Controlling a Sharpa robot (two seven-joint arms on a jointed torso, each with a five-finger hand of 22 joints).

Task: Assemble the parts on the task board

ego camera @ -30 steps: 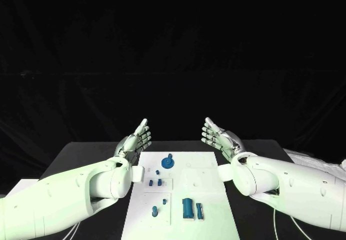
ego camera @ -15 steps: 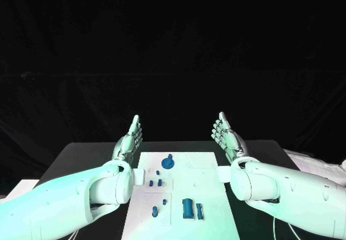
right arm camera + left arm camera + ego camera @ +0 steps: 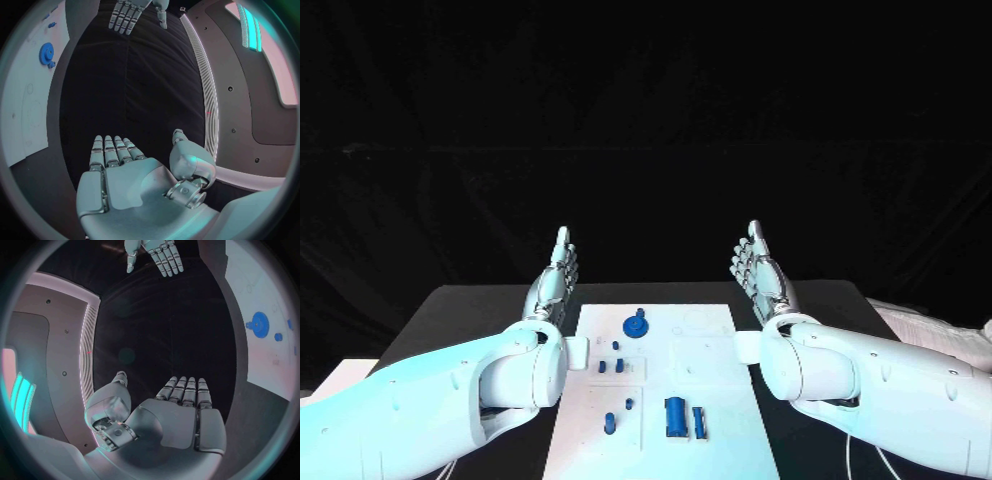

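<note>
Both hands, the left hand [image 3: 555, 277] and right hand [image 3: 759, 275], were flat, empty and raised, so picking a blue part [image 3: 675, 414] off the task board [image 3: 707, 360] came next

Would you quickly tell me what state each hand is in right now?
Left hand: open, fingers straight, holding nothing.
Right hand: open, fingers straight, holding nothing.

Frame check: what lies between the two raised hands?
In the head view, the far end of the task board with the blue gear part lies between the left hand and right hand; both hands are empty.
</note>
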